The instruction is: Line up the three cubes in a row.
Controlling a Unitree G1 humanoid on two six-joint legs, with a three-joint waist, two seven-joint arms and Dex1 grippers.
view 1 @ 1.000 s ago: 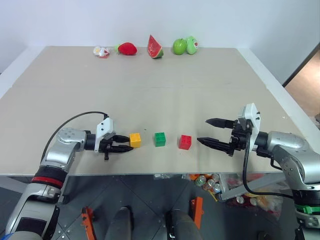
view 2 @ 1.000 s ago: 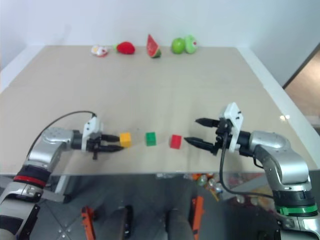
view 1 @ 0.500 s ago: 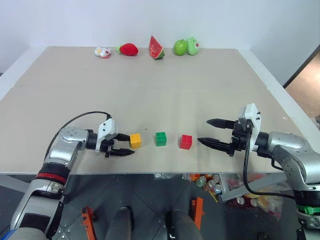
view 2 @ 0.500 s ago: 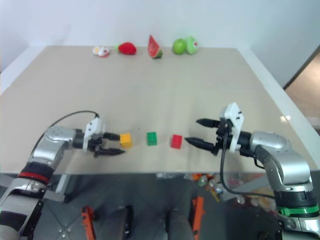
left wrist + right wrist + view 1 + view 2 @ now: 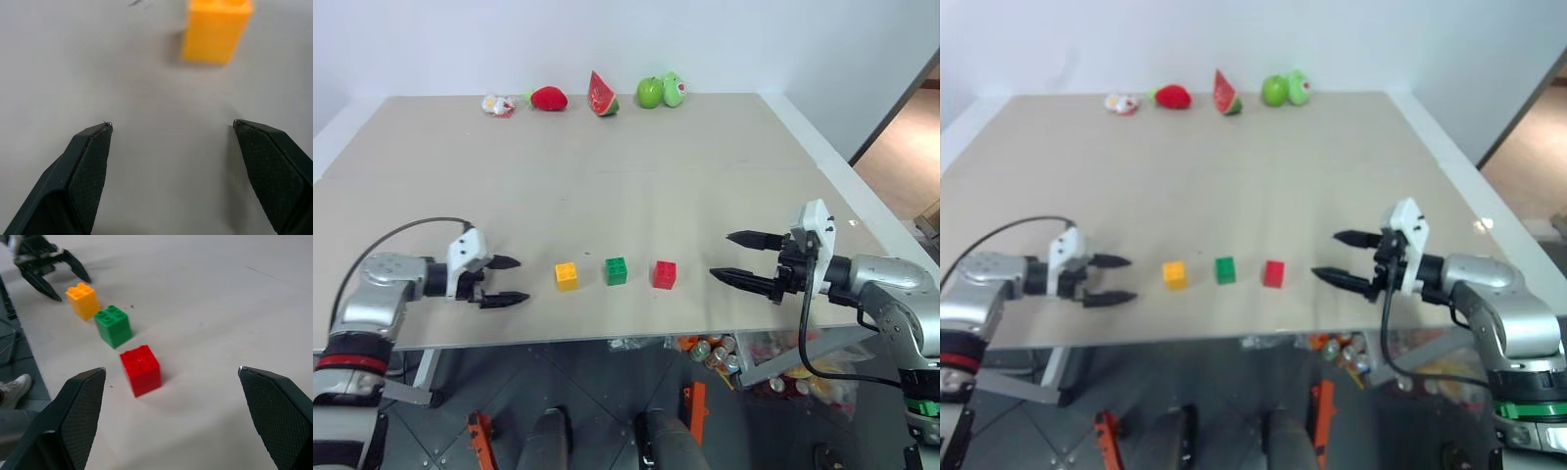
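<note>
Three cubes sit near the front edge of the table (image 5: 607,196) in a left-to-right row: yellow cube (image 5: 567,276), green cube (image 5: 616,270), red cube (image 5: 664,274). They stand close together with small gaps, none touching; spacing looks roughly even, and the line runs about parallel to the table edge. In the right wrist view the green one may sit slightly turned against its neighbours, too fine to be sure. Judgement: the lining-up step looks done or all but done; what is in hand is the release and clearing away. Next move, if any, calls only for a check of the row, or a light nudge on one cube without knocking the others, since these small bricks slide easily on the smooth top. Left gripper (image 5: 508,281) hangs low over the table, off to the left of the yellow cube and apart from it, pointing toward the row, its fingers spread wide and holding nothing. Right gripper (image 5: 732,257) hovers to the right of the red cube, also apart from it, pointing back at the row, fingers spread wide and empty. Toy fruits (image 5: 597,95) lie at the far edge, well apart from the work.
</note>
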